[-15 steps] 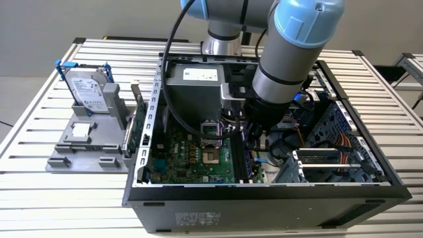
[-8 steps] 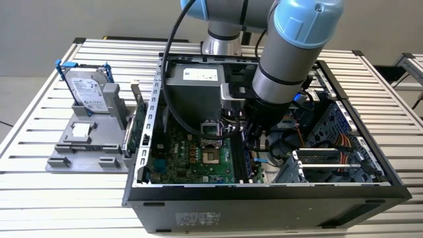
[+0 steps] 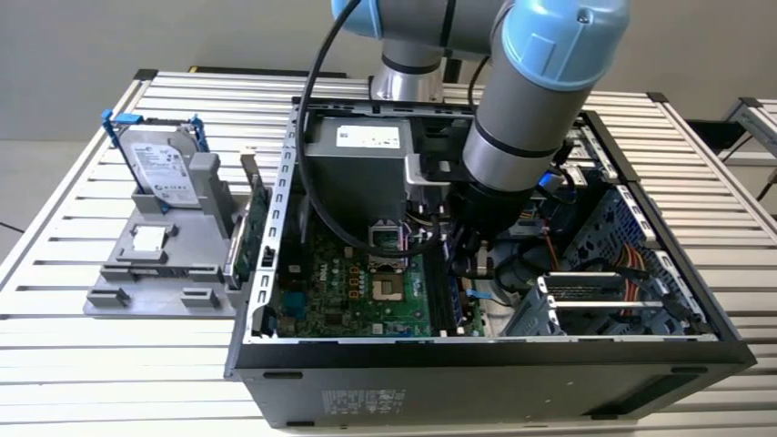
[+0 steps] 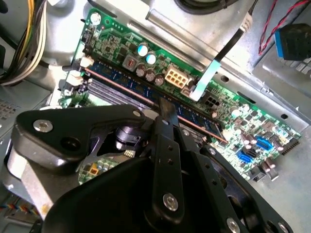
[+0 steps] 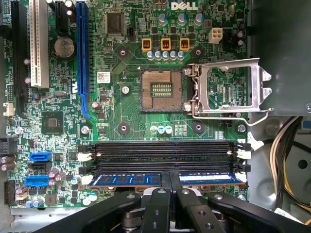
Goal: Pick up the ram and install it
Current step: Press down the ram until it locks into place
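Note:
The ram [image 5: 126, 179] is a long blue-black stick lying in the motherboard memory slot closest to my gripper. In the second wrist view the ram [image 4: 116, 80] runs slantwise across the board. My gripper [image 5: 171, 178] is deep inside the open computer case [image 3: 486, 350]. Its black fingers are shut together, and their tips rest on the middle of the stick's top edge. In the second wrist view the fingertip [image 4: 165, 108] touches the stick. In the exterior view the arm's wrist [image 3: 486, 237] hangs over the board and hides the contact.
Three empty black memory slots [image 5: 160, 151] lie beside the ram, with the open processor socket [image 5: 163, 90] and its raised bracket [image 5: 228, 87] beyond. Yellow cables [image 5: 291, 160] hang at the case side. On a grey fixture [image 3: 158, 273] stand a silver hard drive [image 3: 164, 168] and a green card [image 3: 249, 232].

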`<state>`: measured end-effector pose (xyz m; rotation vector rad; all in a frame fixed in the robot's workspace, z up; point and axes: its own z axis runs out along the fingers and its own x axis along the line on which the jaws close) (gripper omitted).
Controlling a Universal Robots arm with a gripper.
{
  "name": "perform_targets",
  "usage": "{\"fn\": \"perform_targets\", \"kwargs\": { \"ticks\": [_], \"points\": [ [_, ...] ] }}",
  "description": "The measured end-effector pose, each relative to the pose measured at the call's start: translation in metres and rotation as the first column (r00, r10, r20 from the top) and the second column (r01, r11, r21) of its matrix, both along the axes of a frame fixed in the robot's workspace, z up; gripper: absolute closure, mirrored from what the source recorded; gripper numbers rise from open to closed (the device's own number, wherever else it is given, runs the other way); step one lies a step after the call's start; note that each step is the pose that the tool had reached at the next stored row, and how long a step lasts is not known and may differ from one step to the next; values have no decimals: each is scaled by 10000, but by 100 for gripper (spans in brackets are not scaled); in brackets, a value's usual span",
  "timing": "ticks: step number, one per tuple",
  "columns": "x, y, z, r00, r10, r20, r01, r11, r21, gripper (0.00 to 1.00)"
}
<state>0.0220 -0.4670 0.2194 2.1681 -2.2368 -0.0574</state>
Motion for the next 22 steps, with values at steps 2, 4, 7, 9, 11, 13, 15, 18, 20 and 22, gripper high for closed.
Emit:
{"fn": "perform_targets", "kwargs": {
  "ticks": [2, 4, 7, 9, 11, 13, 15, 18, 20, 22],
  "points": [
    [0, 1, 9, 10000, 0, 2, 0, 10000, 7, 100],
    [2, 3, 31, 10000, 1, 7, -1, 10000, 29, 100],
    [1, 1, 120, 10000, 2, 2, -2, 10000, 8, 100],
    [1, 2, 172, 10000, 2, 1, -2, 10000, 5, 100],
    [1, 2, 211, 10000, 1, 1, -1, 10000, 3, 100],
    [1, 2, 236, 10000, 1, 1, -1, 10000, 5, 100],
    [1, 2, 246, 10000, 1, 1, -1, 10000, 5, 100],
    [1, 2, 246, 10000, 1, 2, -1, 10000, 7, 100],
    [1, 2, 247, 10000, 1, 1, -1, 10000, 5, 100],
    [1, 2, 248, 10000, 1, 1, -1, 10000, 5, 100]
  ]
}}
